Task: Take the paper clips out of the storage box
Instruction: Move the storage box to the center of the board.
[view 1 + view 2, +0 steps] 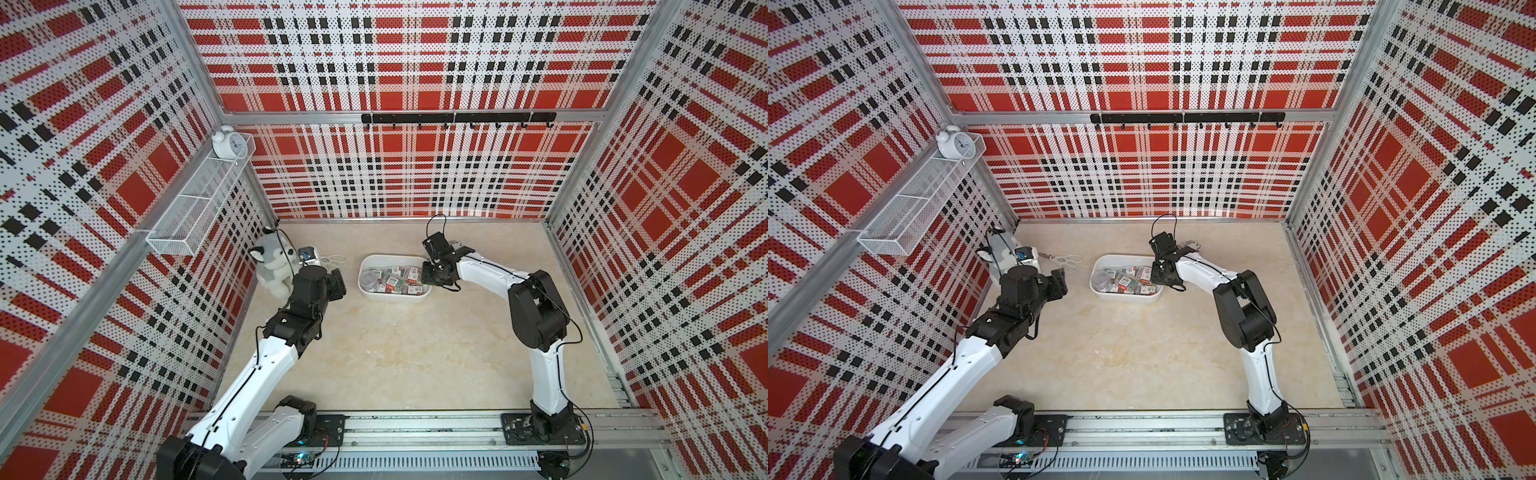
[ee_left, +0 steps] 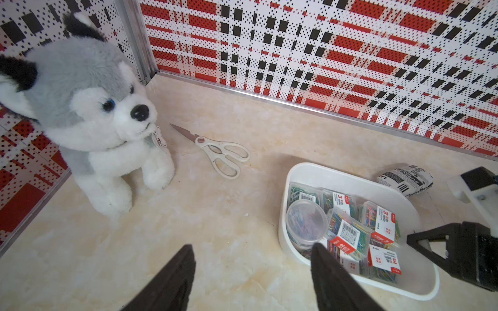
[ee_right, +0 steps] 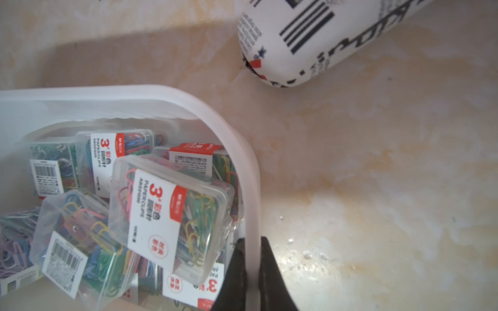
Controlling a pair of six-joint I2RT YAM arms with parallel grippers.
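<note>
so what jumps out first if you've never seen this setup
The loud red, black and white plaid walls on every side. Next comes the grey husky plush sitting in the far left corner. Then the white storage box at the far centre, full of paper clips, its wall pinched by the right gripper.

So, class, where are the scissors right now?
The scissors lie flat on the table, left of the box, between it and the plush dog, near the back wall; clearest in the left wrist view.
</note>
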